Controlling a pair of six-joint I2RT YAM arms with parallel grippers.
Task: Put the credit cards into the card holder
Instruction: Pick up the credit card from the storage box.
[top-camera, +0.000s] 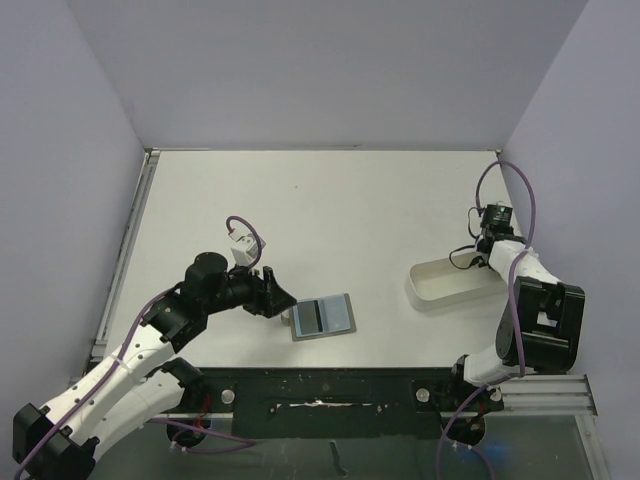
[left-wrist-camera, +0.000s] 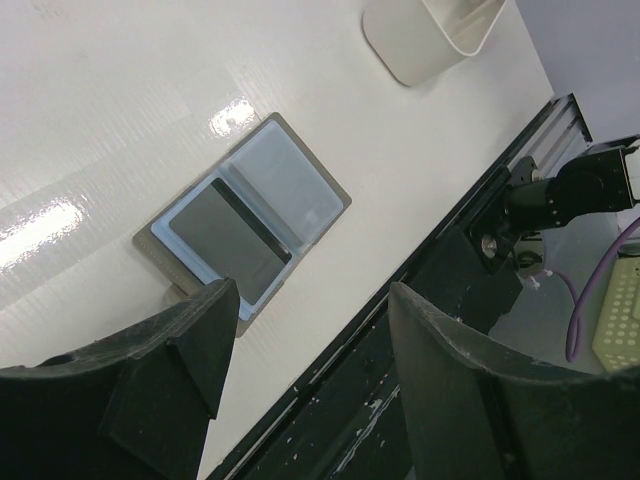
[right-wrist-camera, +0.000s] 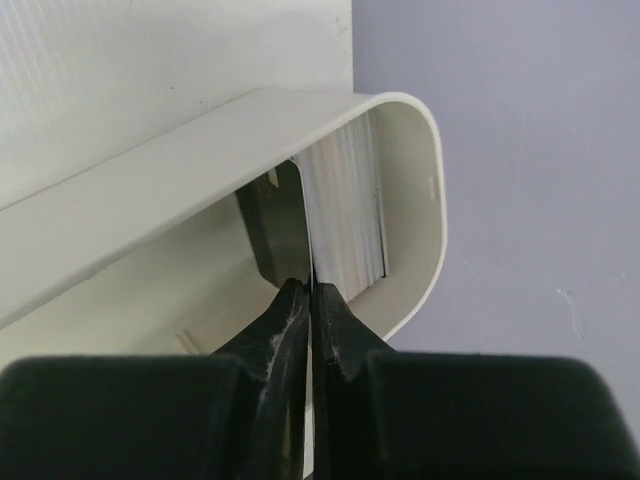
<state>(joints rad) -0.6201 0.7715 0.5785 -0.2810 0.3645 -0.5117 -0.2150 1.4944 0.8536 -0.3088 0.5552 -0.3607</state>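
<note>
The card holder (top-camera: 325, 316) lies open on the table with its light blue lining up, and a dark credit card (top-camera: 308, 318) sits on its left half. In the left wrist view the card holder (left-wrist-camera: 285, 185) and that card (left-wrist-camera: 228, 238) lie just beyond the fingers. My left gripper (top-camera: 280, 298) (left-wrist-camera: 310, 300) stands open just left of the holder, holding nothing. My right gripper (top-camera: 472, 260) (right-wrist-camera: 311, 290) is down inside the white tray, shut on the edge of a dark credit card that stands on edge. Paler cards stand beside it.
The white oblong tray (top-camera: 440, 288) (left-wrist-camera: 420, 45) (right-wrist-camera: 200, 150) sits at the right of the table, close to the right wall. A black rail (top-camera: 330, 395) runs along the near table edge, just below the card holder.
</note>
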